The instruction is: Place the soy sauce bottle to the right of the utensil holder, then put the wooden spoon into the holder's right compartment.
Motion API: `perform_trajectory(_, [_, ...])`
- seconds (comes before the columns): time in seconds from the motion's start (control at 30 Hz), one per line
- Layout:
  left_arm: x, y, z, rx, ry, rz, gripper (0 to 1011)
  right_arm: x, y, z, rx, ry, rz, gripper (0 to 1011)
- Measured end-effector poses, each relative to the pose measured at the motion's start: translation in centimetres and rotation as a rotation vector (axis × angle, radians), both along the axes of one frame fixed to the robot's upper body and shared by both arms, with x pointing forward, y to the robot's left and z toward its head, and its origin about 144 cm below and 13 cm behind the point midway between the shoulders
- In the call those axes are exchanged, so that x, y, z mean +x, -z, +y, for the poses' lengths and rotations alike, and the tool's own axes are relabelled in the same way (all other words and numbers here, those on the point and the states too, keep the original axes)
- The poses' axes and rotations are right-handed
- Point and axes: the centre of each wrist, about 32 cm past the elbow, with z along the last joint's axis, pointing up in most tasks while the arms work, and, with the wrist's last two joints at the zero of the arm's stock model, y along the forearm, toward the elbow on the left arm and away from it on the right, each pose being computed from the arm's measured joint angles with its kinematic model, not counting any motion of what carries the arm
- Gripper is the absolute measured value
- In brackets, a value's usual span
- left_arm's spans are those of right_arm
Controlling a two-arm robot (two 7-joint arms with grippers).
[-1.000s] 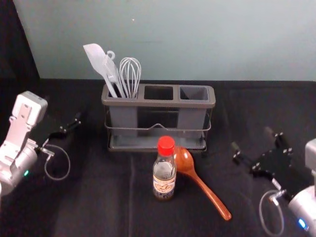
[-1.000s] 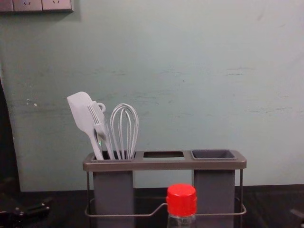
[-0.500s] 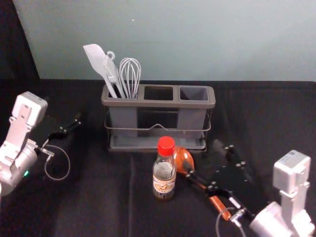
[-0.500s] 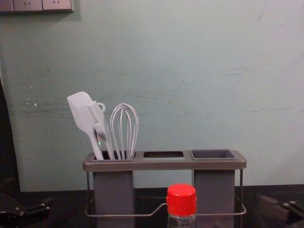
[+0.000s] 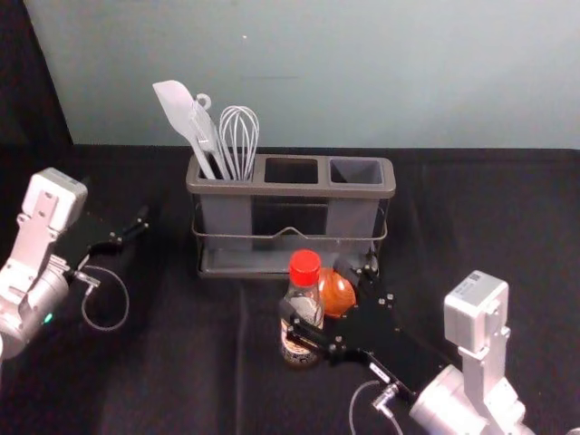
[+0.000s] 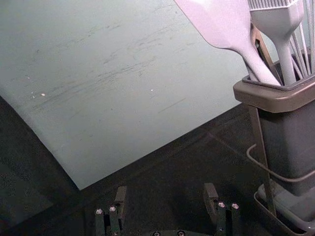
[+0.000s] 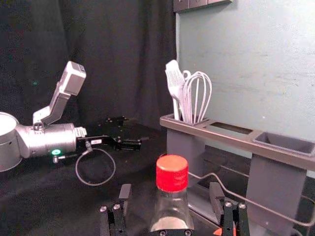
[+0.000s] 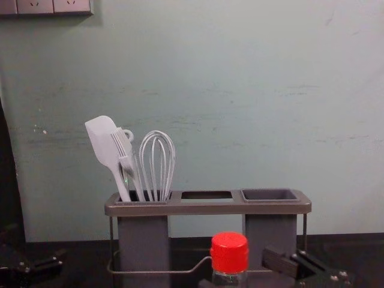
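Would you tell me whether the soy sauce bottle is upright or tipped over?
Upright: the bottle stands with its red cap on top, between the open fingers of the right gripper.

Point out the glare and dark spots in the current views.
Head view: bright glints on the spoon's bowl, while the right claw partly melts into the black cloth; left wrist view: the spatula is brightly lit, the cloth very dark.
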Motion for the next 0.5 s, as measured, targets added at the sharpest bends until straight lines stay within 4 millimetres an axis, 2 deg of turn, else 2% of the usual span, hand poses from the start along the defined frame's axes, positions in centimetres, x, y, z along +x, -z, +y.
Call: perform_trajectory(0.5, [0.0, 0.0, 0.0, 0.0, 0.0, 0.0, 1000, 1.6, -0.8, 1.1, -0.019, 0.001, -0.006, 1002])
